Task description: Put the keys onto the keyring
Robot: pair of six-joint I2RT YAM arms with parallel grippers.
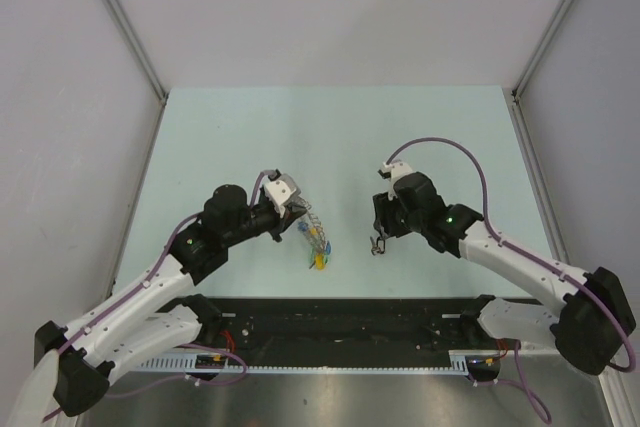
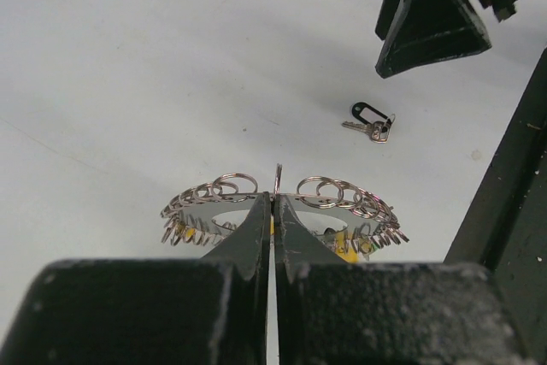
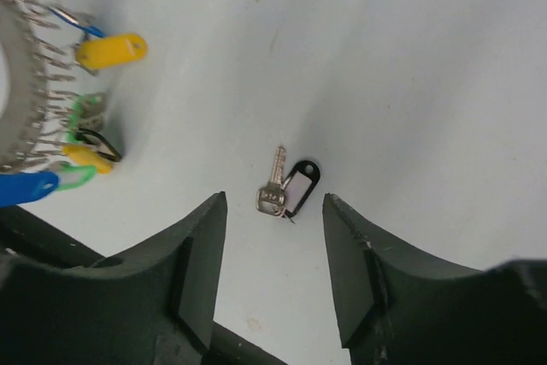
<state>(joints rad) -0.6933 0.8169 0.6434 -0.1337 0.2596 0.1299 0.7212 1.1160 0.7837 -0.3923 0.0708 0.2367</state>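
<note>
My left gripper (image 2: 275, 198) is shut on the keyring (image 2: 222, 190), a grey metal band rimmed with small wire loops, and holds it up off the table. In the right wrist view the keyring (image 3: 17, 83) sits at the left edge, with yellow (image 3: 111, 49), green (image 3: 81, 113) and blue (image 3: 26, 187) tagged keys hanging from it. One key with a black tag (image 3: 286, 187) lies loose on the table. My right gripper (image 3: 273, 200) hovers open just above it, one finger on each side, touching nothing. The overhead view puts the left gripper (image 1: 295, 209) and right gripper (image 1: 377, 244) close together at mid-table.
A black rail (image 1: 340, 322) runs along the table's near edge between the arm bases, and shows at the right of the left wrist view as well (image 2: 513, 211). Grey walls close in the pale table (image 1: 330, 127) at the back and sides.
</note>
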